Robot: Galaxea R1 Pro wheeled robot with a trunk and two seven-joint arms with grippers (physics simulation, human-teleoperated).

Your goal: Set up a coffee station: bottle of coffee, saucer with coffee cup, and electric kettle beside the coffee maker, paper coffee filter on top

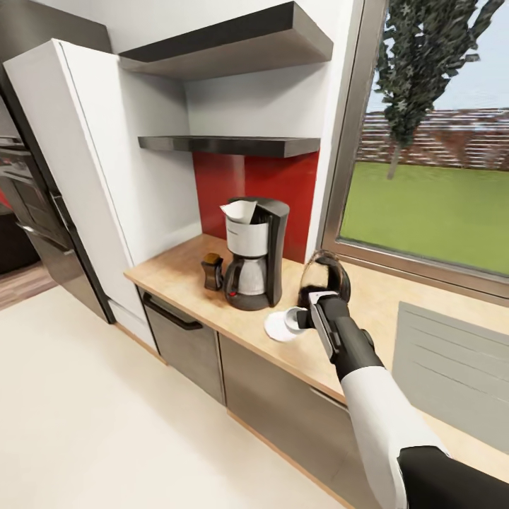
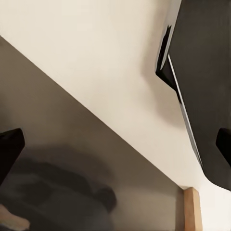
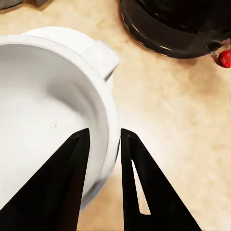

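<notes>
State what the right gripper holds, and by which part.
The right gripper holds the cup by its rim wall, one jaw inside and one outside. The cup sits over the saucer.

Matt wood-look countertop [image 1: 177,272], glossy red backsplash [image 1: 290,191], smooth white cup [image 3: 43,125], clear-glass kettle [image 1: 324,277].

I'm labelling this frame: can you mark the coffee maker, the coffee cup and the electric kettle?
coffee maker [image 1: 256,233]: head view, on its silver-white upper band.
coffee cup [image 3: 53,120]: right wrist view, on its white inner wall.
electric kettle [image 1: 326,272]: head view, on its rounded glass body.
</notes>
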